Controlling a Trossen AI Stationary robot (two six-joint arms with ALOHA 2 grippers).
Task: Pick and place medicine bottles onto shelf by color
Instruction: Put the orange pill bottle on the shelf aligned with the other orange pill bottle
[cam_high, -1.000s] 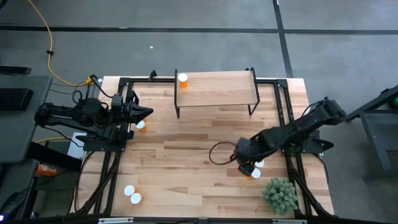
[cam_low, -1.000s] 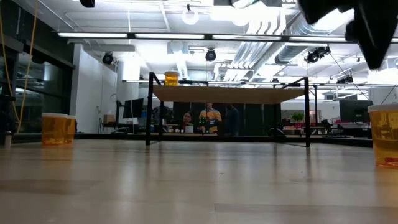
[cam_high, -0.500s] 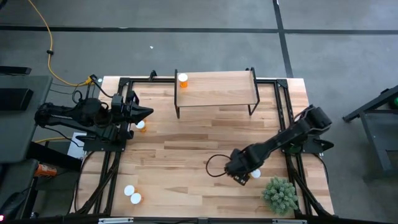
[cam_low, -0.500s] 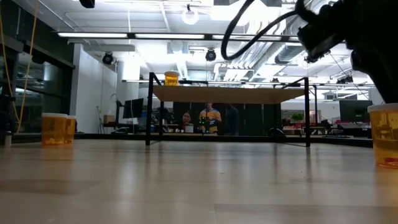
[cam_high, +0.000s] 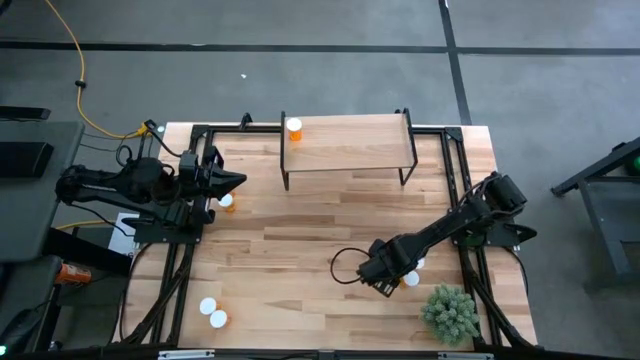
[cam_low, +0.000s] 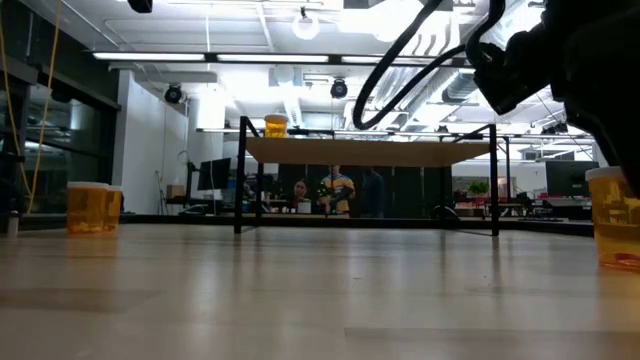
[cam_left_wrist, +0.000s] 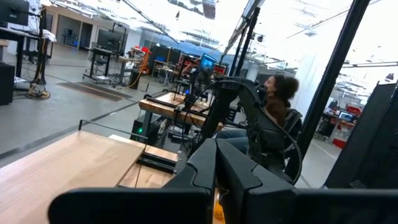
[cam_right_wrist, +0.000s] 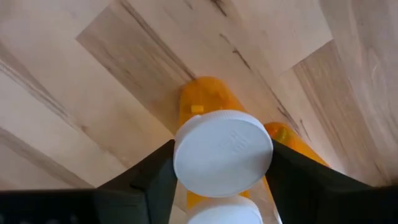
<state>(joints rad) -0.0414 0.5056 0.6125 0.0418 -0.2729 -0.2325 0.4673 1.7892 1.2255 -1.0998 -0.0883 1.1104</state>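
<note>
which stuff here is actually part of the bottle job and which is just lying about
Part of the job:
- medicine bottles: one on the shelf, one by the left gripper, two at the table's near left, three under the right gripper
- shelf
- right gripper, around a bottle cap

Just lying about:
- green plant
- yellow cable on the floor

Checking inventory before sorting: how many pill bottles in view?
7 bottles. One on the shelf, one beside the left pincer, two front-left, three clustered at the right pincer near the plant. The arm may hide more.
</note>
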